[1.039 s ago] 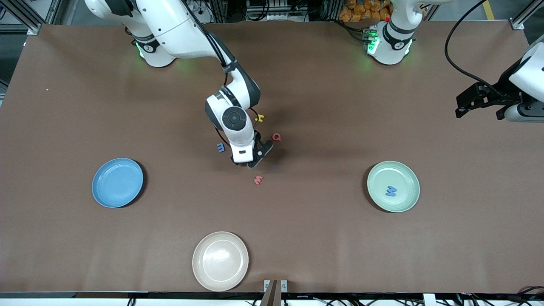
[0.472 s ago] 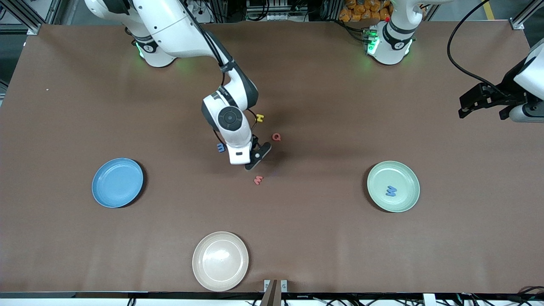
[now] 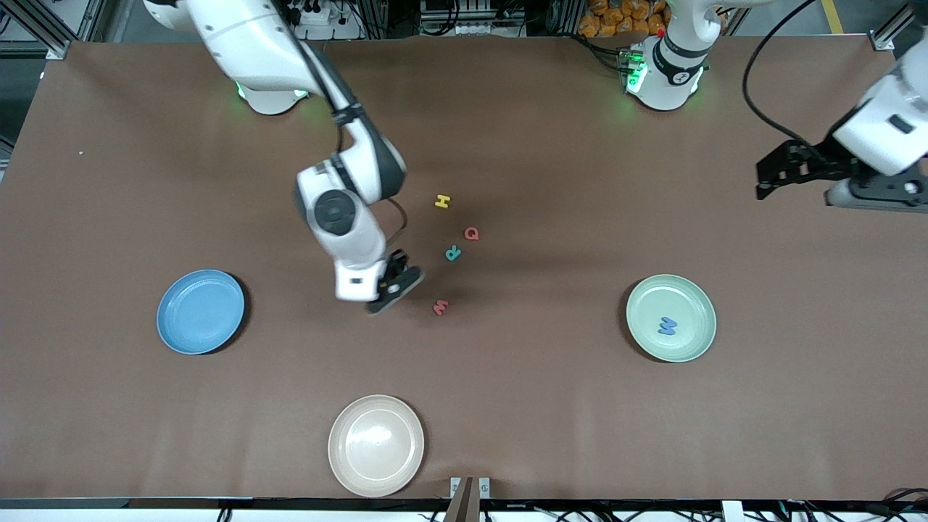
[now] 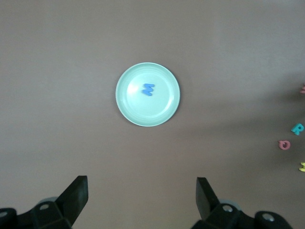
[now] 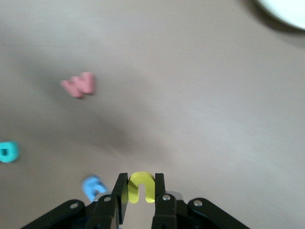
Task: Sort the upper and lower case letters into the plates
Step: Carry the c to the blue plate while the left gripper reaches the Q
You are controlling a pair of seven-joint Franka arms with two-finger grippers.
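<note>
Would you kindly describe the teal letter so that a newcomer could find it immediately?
Start at the middle of the brown table, where a small cluster of loose foam letters lies. The teal R sits there, just nearer the front camera than the red Q and farther than the red w. It is the only teal piece; its neighbours are red, and the H is yellow.

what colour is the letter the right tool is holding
Yellow: the u pinched in the right tool, clearest in the right wrist view.
</note>
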